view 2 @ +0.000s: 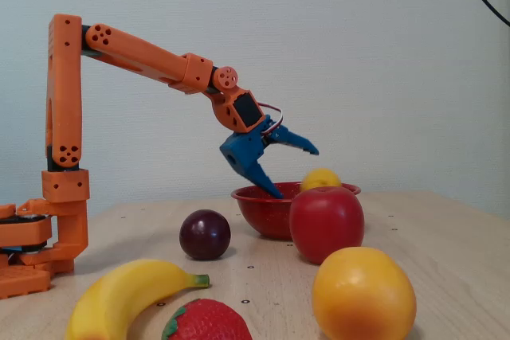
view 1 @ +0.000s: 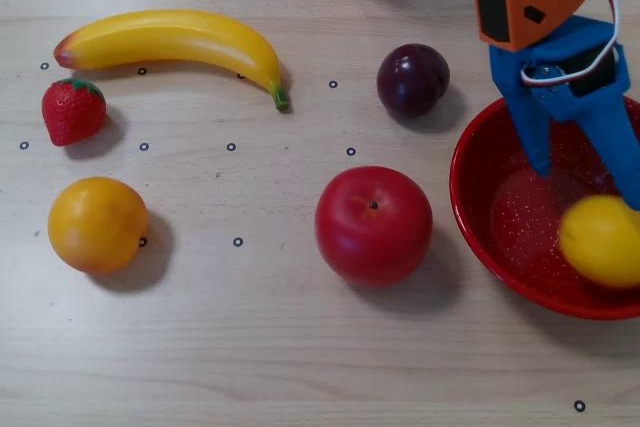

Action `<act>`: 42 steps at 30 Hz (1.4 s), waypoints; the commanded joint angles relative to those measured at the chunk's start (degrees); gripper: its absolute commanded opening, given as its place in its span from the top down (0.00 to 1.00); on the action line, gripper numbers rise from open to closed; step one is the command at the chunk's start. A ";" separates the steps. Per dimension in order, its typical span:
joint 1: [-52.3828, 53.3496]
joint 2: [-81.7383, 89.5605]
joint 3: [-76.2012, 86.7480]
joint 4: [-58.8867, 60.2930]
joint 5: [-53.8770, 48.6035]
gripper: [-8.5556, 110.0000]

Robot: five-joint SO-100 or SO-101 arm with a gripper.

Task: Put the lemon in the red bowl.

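The lemon (view 1: pixel 600 240) is a small yellow oval lying inside the red bowl (view 1: pixel 472 209) at its right side, partly cut off by the edge of the overhead view. In the fixed view the lemon (view 2: pixel 320 177) shows just above the rim of the red bowl (view 2: pixel 261 214), behind the apple. My blue gripper (view 1: pixel 588 185) hangs over the bowl with its jaws wide apart. One finger reaches down into the bowl and the other ends just above the lemon. It holds nothing. In the fixed view the gripper (view 2: pixel 296 171) is open above the bowl.
A red apple (view 1: pixel 373 225) stands just left of the bowl, with a dark plum (view 1: pixel 412 79) behind it. A banana (view 1: pixel 170 42), a strawberry (view 1: pixel 72 110) and an orange (view 1: pixel 97 224) lie at the left. The arm's base (view 2: pixel 48 228) stands at the far left.
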 commanded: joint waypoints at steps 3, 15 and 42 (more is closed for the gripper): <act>-0.09 3.16 -5.80 0.97 -0.18 0.57; -6.77 11.69 -12.48 11.69 -4.75 0.80; -31.55 70.40 53.09 -5.01 -1.14 0.93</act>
